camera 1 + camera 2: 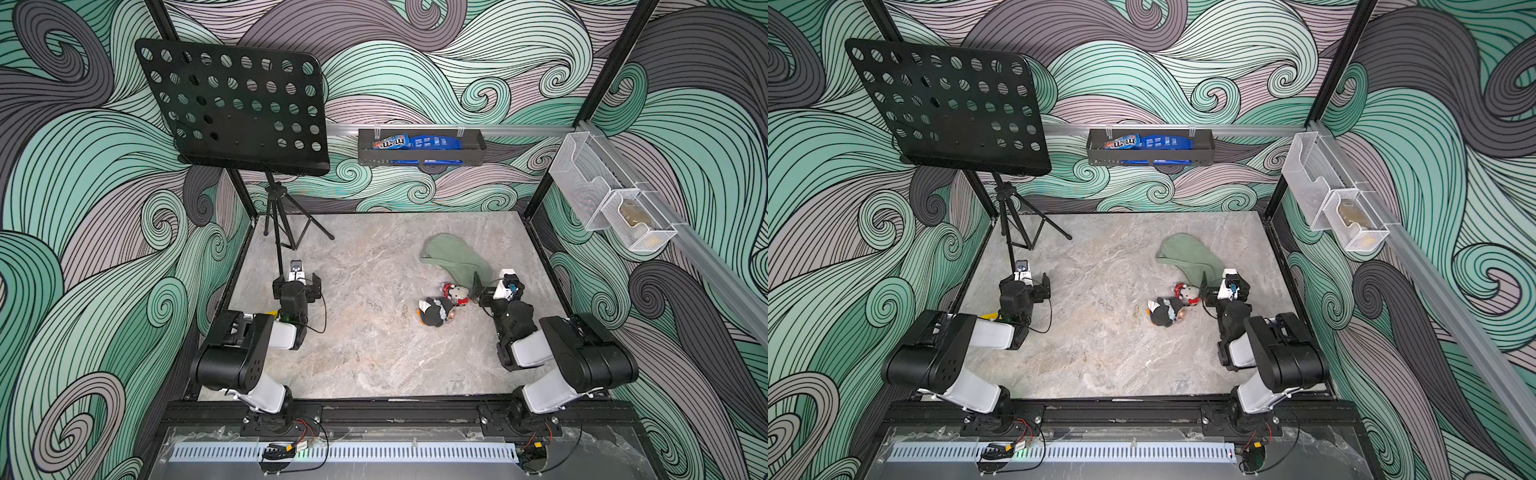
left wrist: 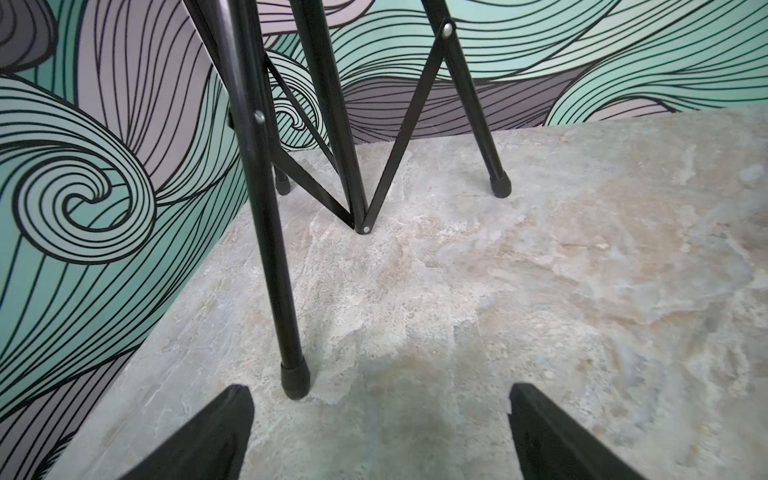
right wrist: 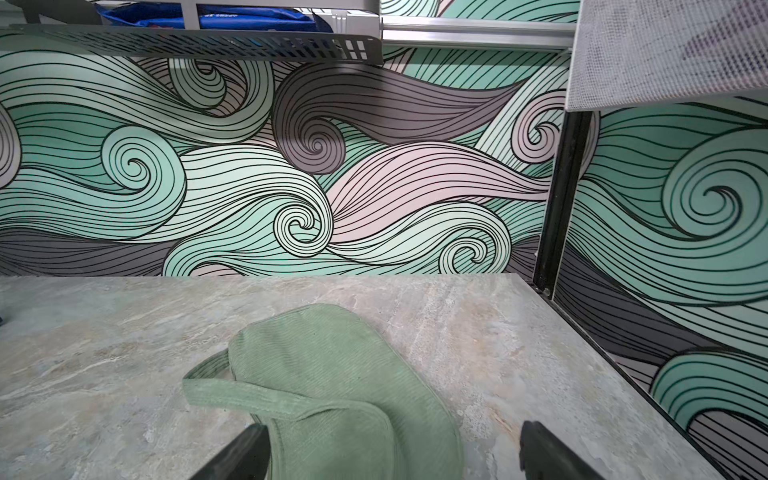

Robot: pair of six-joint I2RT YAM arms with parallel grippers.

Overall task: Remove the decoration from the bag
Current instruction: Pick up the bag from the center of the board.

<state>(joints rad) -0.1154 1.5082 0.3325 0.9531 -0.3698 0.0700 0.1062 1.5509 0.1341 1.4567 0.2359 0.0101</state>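
Lying flat on the table (image 1: 374, 340) toward the right arm's side, the bag (image 1: 455, 259) looks soft, light and floppy, so pulling on it alone would likely drag it. Two plush charms, a penguin (image 1: 434, 314) and a red one (image 1: 456, 292), rest at its near end; their link is too small to see. The right gripper (image 3: 390, 438) hovers spread over that end, holding nothing. The left gripper (image 2: 380, 399), also spread, sits by the stand (image 2: 274, 249). Best hold: pinch a plush body while pinning the bag.

Both top views high over table (image 1: 374, 353), wrist cameras low, facing back wall (image 3: 208, 187), right sharing bag (image 3: 332, 374)
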